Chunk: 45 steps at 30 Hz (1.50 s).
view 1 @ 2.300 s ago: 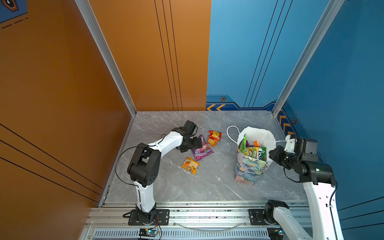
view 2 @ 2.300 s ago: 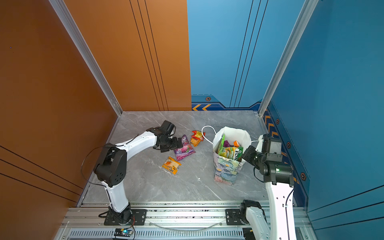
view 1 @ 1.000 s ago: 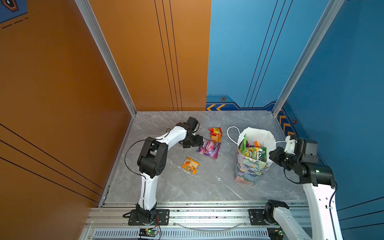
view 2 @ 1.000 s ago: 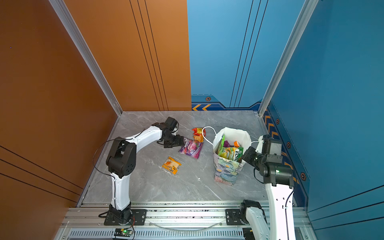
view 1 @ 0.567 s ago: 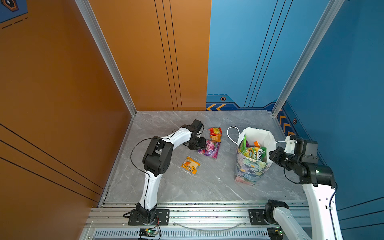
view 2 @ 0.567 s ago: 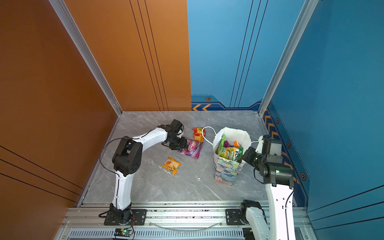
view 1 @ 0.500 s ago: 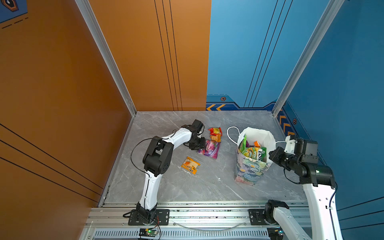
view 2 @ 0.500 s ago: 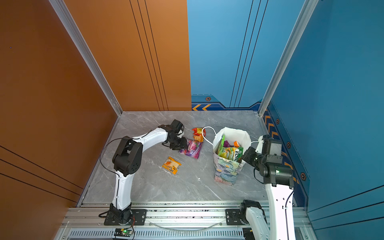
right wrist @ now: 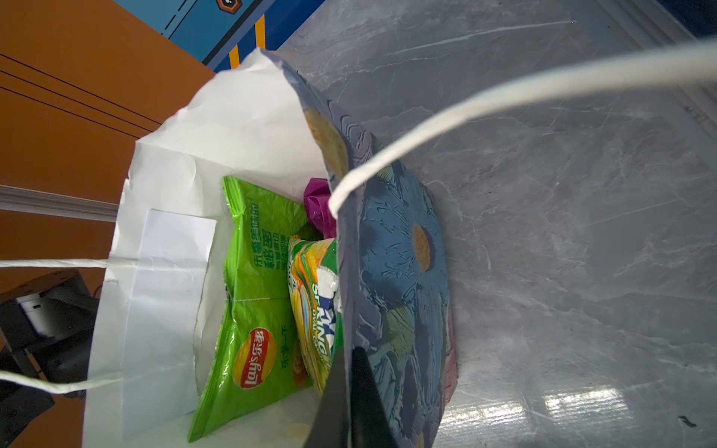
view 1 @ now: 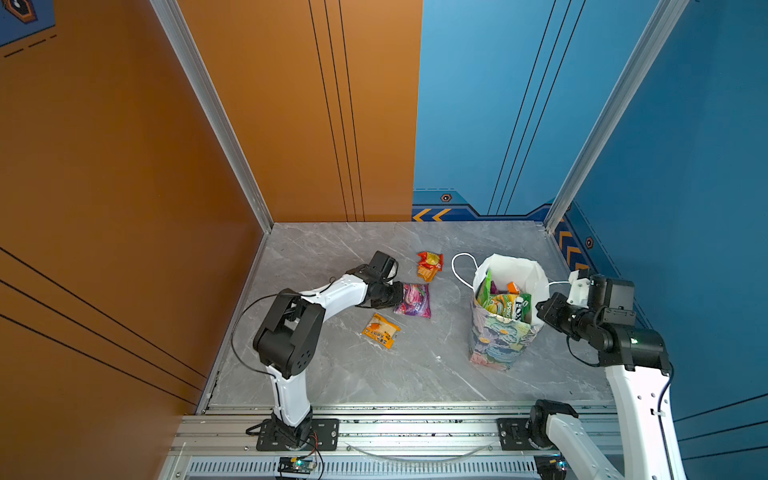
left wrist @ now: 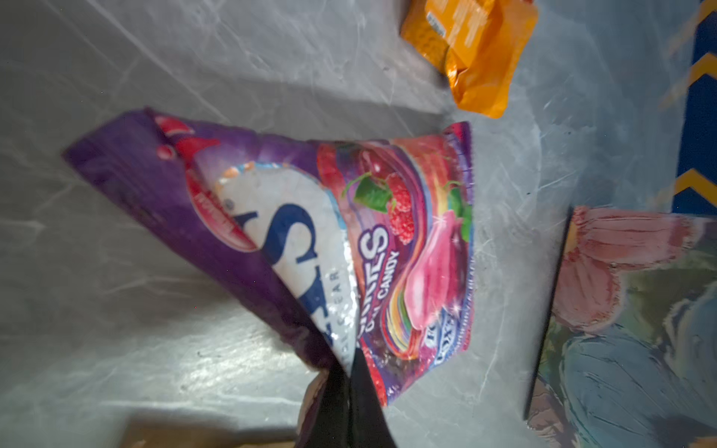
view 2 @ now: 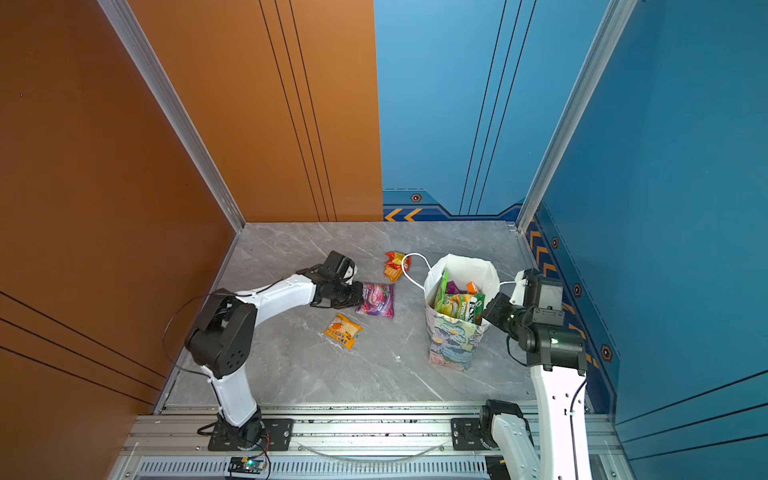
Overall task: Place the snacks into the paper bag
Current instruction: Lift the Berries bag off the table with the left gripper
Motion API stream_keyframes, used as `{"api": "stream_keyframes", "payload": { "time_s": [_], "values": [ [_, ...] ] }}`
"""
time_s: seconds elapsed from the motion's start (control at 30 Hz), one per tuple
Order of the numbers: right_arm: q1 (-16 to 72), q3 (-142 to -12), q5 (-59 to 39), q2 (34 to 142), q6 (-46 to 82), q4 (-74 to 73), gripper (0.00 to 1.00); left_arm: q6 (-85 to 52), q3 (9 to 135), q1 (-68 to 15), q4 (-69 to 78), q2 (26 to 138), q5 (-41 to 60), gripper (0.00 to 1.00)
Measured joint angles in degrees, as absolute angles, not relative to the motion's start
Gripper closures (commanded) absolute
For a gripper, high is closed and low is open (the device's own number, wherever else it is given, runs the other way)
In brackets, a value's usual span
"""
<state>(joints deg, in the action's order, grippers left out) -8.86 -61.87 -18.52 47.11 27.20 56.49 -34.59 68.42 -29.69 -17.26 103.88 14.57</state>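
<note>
The paper bag (view 1: 498, 345) (view 2: 451, 340) stands upright right of centre, with its floral wall (right wrist: 399, 248) (left wrist: 620, 329) in both wrist views. My right gripper (view 1: 540, 309) (view 2: 488, 309) (right wrist: 349, 357) is shut on its near rim. Inside are a green crisps bag (right wrist: 256, 310), a yellow-green bag (right wrist: 314, 294) (view 1: 505, 305) and a purple packet (right wrist: 316, 201). My left gripper (view 1: 401, 291) (view 2: 360, 295) (left wrist: 349, 364) is shut on the left edge of a purple berries bag (view 1: 413, 301) (view 2: 377, 300) (left wrist: 388, 252) lying on the floor.
An orange packet (view 1: 381, 330) (view 2: 343, 330) lies in front of the purple bag. A red-orange sachet (view 1: 429, 265) (view 2: 394, 265) (left wrist: 473, 50) lies behind it, beside the bag's white cord handle (view 1: 457, 266) (right wrist: 504, 93). Orange and blue walls enclose the grey marble floor (view 1: 374, 374).
My left gripper pushed the purple berries bag to the right, then reached its left edge and shut on it. The right arm and the paper bag have stayed put.
</note>
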Motion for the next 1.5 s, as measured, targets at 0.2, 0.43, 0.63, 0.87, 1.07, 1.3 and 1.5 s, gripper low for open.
{"api": "stream_keyframes", "payload": {
  "time_s": [0.2,0.43,0.63,0.87,1.07,1.3,1.5],
  "values": [
    [-6.5,-62.8,-19.3,48.5,27.5,55.9,1.0,-37.5,62.7,-29.7,-12.2,95.3,13.0,1.0],
    [-1.4,-63.3,-18.4,49.4,30.2,54.8,1.0,-38.2,60.0,-30.1,-14.5,83.1,6.8,1.0],
    [5.3,-64.7,-15.3,51.1,32.7,53.6,1.0,-37.2,58.8,-31.2,-18.9,73.7,1.5,1.0],
    [13.2,-65.7,-12.2,53.7,35.1,50.8,1.0,-33.8,59.2,-32.3,-26.4,65.6,-6.7,1.0],
    [18.6,-66.2,-9.3,55.0,36.8,49.2,1.0,-30.8,63.2,-32.1,-32.5,62.1,-13.0,1.0],
    [23.4,-66.2,-6.2,55.5,38.6,48.1,1.0,-29.3,71.9,-28.1,-38.5,61.6,-13.6,1.0],
    [25.9,-66.2,-5.3,56.1,39.3,47.4,1.0,-27.5,84.6,-31.5,-41.9,64.1,-11.1,1.0]
  ]
}}
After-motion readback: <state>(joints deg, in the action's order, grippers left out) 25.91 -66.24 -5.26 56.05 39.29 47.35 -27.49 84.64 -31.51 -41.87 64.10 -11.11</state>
